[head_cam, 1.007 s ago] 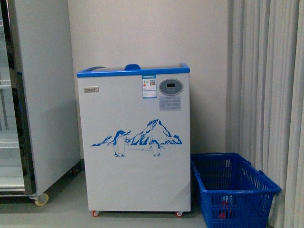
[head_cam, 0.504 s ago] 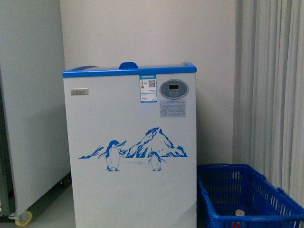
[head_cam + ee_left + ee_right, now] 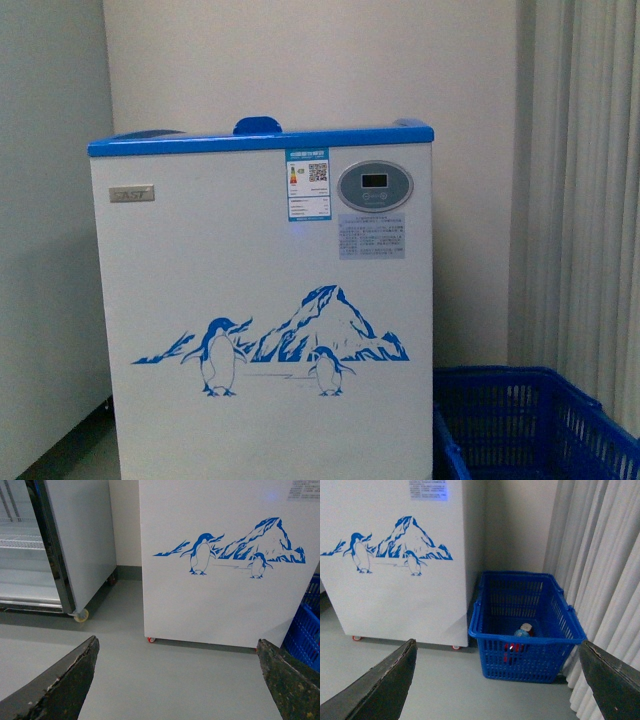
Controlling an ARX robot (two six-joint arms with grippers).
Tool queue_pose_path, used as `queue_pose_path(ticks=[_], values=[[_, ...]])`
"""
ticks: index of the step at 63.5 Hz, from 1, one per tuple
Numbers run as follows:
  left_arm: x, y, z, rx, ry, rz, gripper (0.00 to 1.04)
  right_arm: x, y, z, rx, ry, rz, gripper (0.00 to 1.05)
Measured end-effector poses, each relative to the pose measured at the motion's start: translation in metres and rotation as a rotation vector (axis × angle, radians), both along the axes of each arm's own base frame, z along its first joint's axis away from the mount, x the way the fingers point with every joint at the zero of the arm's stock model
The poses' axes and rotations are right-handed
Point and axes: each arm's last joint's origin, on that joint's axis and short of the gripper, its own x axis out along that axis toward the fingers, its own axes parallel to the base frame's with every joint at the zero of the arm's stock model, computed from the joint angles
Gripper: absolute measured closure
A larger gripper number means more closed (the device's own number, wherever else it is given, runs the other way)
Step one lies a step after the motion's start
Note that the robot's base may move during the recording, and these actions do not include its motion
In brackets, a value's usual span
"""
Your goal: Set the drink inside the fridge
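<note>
- Left pincer (image 3: 177,680): fingers spread wide with nothing between them. It hangs low over the grey floor, facing the front of the fridge (image 3: 260,300).
- Right pincer (image 3: 497,680): also wide open and empty, looking toward the blue basket (image 3: 545,657).
- Drink (image 3: 522,631): a bottle with a pale cap and red label, down in the bottom of the basket. The basket stands on the floor just beside the fridge's right side, between it and the curtain (image 3: 600,555).
- Fridge: white chest with a blue top rim and a blue handle (image 3: 258,126) on top. Its upper face is out of sight, so I cannot tell whether the lid is slid open.
- Grey upright cabinet (image 3: 80,535): stands to the fridge's left and is not the target.
- Judgement: this is the approach, and nothing has been picked up yet. My right pincer is the better placed for the bottle.
- Recommendation: come down through the basket's open top, clear of its rim. Close across the bottle's body rather than its cap, centred, since it may roll.
- Recommendation: check the lid before carrying the bottle over the rim, and keep my left pincer free for the handle.
</note>
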Motion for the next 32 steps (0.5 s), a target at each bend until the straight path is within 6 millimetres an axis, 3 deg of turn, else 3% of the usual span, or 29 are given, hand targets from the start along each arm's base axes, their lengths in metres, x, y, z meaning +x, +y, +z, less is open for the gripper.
queue_pose_path(ticks=[32], values=[[0.0000,0.0000,0.0000,0.000,0.000,0.000,0.08,0.0000,0.0000,0.0000,0.000,0.000,0.000,0.08]])
